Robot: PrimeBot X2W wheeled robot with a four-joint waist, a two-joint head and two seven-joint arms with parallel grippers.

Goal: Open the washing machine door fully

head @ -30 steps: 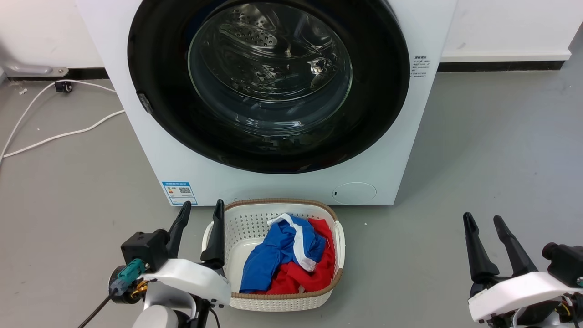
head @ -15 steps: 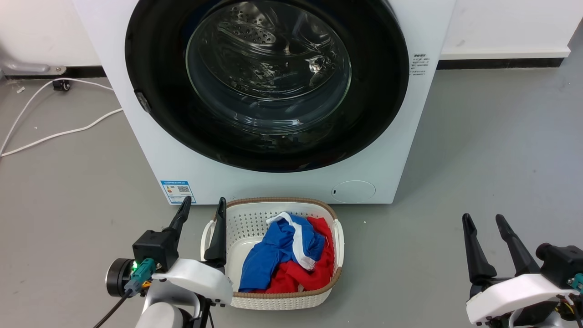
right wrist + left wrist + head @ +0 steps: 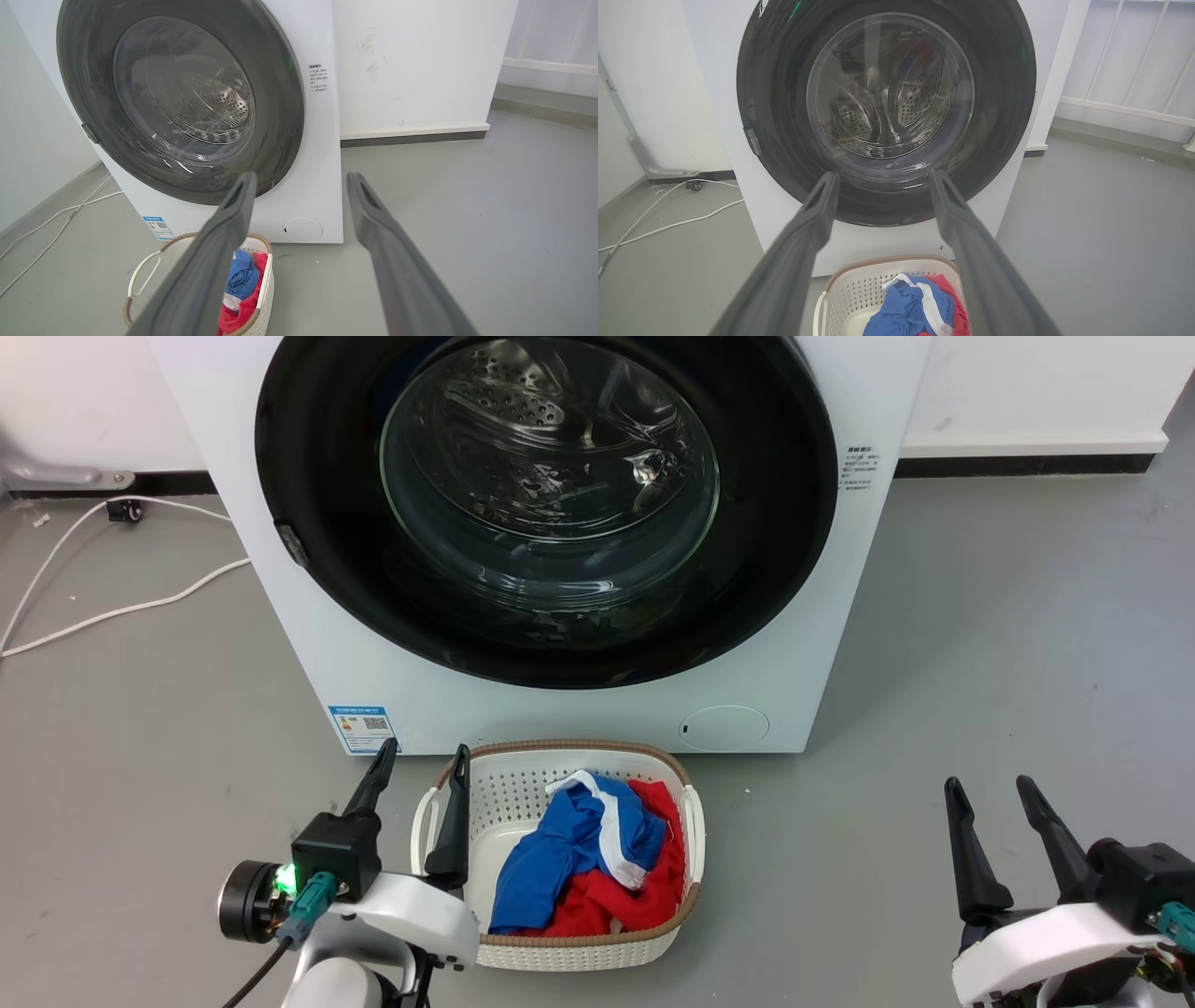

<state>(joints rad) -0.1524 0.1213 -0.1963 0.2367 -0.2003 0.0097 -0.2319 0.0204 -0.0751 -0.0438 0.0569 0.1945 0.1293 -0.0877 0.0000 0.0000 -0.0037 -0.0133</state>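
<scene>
Left hand (image 3: 424, 749) and right hand (image 3: 988, 784), both spread wide and empty, below the washing machine door (image 3: 546, 504).
Door shut, above and ahead of both hands, apart from them; laundry basket (image 3: 569, 747) of clothes (image 3: 579, 868) stands beneath it, just beside the left hand.

Grey smooth floor (image 3: 980, 644), matte, a few small specks, soft even indoor light. White wall (image 3: 1027, 383) far right, with a white ledge and black skirting (image 3: 1027, 469) along its base; scuff marks (image 3: 373, 51) on it in right wrist view. White machine (image 3: 579, 719) stands far centre against the wall. Left of it a white cable (image 3: 121, 611) snakes over the floor to a small black plug (image 3: 123, 511) near the skirting, grey metal bracket (image 3: 65, 478) at far left wall base. White railing (image 3: 1125, 56) far right in left wrist view
</scene>
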